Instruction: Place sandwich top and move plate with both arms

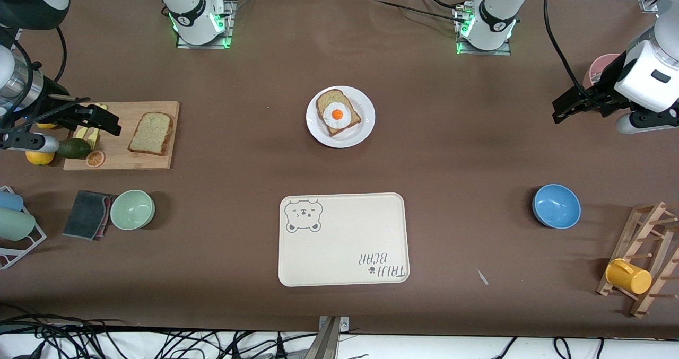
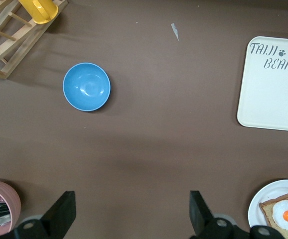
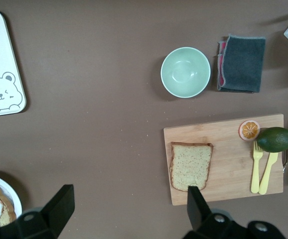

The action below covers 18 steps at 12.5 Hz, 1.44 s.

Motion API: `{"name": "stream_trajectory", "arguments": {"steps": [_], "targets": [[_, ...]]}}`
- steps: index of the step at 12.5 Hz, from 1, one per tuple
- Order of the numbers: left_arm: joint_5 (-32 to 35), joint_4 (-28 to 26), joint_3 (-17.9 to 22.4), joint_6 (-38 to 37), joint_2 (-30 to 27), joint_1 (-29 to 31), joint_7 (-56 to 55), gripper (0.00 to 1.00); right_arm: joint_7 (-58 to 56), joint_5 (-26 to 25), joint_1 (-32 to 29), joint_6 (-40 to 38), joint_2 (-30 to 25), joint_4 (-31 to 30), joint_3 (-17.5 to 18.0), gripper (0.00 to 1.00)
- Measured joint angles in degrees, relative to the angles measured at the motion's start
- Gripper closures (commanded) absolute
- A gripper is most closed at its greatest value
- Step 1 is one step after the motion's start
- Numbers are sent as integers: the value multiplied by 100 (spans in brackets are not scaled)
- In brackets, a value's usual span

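The sandwich top (image 1: 151,133), a plain speckled bread slice, lies on a wooden cutting board (image 1: 123,160) toward the right arm's end of the table; it also shows in the right wrist view (image 3: 191,165). The white plate (image 1: 367,128) sits mid-table and bears a bread slice with a fried egg (image 1: 337,114); its rim shows in both wrist views (image 2: 256,211) (image 3: 13,193). My right gripper (image 1: 111,123) (image 3: 128,206) is open and empty, held high over the cutting board's end. My left gripper (image 1: 559,111) (image 2: 131,209) is open and empty, high over bare table at the left arm's end.
A cream bear tray (image 1: 344,238) lies nearer the front camera than the plate. A blue bowl (image 1: 556,206), a wooden rack with a yellow mug (image 1: 628,276) and a pink cup (image 1: 602,70) are at the left arm's end. A green bowl (image 1: 132,209), grey cloth (image 1: 87,214) and avocado (image 1: 73,148) are near the board.
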Motion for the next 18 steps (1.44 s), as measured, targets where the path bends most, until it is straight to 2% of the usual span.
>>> {"name": "stream_trajectory", "arguments": {"steps": [7,10,12,15,18], "targets": [[0,0,-22,-1,0,0,0,0,-114,0,0,84,260,-17,15,0],[0,0,-23,-1,0,0,0,0,-115,-13,1,540,531,-199,79,1],[0,0,-23,-1,0,0,0,0,-115,-217,0,1150,642,-639,83,1],[0,0,-23,-1,0,0,0,0,158,-431,-3,2168,620,-1720,78,1],[0,0,-22,-2,0,0,0,0,537,-709,-3,2622,599,-2538,78,1]]}}
